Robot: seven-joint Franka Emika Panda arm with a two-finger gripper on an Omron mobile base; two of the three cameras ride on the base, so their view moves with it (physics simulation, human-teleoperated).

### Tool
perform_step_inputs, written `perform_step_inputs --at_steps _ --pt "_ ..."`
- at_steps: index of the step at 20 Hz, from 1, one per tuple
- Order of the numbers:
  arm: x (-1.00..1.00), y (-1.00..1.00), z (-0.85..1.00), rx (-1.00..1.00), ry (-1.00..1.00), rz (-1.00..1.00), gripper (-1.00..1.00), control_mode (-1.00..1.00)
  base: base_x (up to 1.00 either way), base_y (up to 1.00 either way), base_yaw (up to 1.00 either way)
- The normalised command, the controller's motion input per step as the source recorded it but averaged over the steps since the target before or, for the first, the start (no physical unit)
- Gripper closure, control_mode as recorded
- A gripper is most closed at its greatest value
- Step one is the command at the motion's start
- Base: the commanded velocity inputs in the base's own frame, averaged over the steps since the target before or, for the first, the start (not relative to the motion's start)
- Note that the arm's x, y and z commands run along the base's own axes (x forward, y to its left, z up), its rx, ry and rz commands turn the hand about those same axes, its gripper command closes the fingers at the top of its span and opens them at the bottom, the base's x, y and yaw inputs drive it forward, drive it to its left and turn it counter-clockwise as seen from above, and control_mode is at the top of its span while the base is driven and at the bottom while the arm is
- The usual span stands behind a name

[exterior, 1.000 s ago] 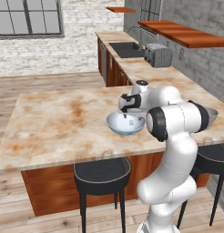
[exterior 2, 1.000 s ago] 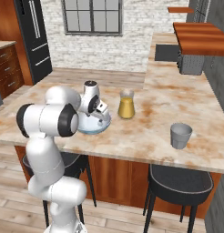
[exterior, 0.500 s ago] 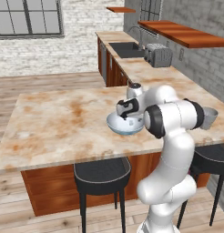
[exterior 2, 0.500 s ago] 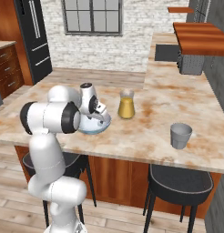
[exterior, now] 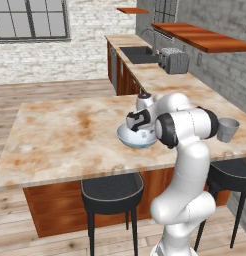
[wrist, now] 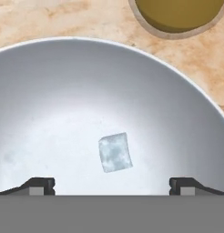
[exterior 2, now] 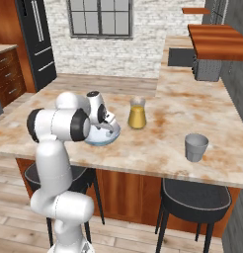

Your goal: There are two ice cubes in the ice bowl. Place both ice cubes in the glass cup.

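Our gripper (wrist: 112, 185) hangs spread wide and empty inside the bowl (wrist: 50, 91), with one cube (wrist: 115, 152) still beyond the fingertips; the cup (exterior 2: 196, 147) waits near the counter's (exterior 2: 158, 143) front edge.

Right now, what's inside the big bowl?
One ice cube lies near the middle of the ice bowl. The bowl's near part is cut off at the bottom of the hand view, so a second cube cannot be confirmed.

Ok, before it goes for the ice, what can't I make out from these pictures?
- Second ice cube: hand view shows one ice cube; the ice bowl runs off the frame edges.
- Bowl's inside: both base views, hidden by the gripper and arm.
- Glass cup: inside too small to check.
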Motion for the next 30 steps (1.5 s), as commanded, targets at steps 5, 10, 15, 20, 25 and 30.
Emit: perform_step_inputs --at_steps 5,10,15,20,25,30 --pt "0.07 -0.03 -0.2 0.0 0.0 -0.01 -1.0 -1.0 0.0 0.0 0.0" --pt "0.0 -0.08 -0.18 0.0 0.0 -0.02 -1.0 -1.0 0.0 0.0 0.0" --pt "0.16 -0.01 -0.06 0.0 0.0 -0.01 -1.0 -1.0 0.0 0.0 0.0" --pt "0.27 0.0 -0.05 0.0 0.0 0.0 -1.0 -1.0 0.0 0.0 0.0" --pt "0.03 0.0 -0.27 -0.04 0.05 0.0 -1.0 -1.0 0.0 0.0 0.0" --pt "0.0 0.0 -0.27 -0.06 0.04 0.0 -1.0 -1.0 0.0 0.0 0.0"
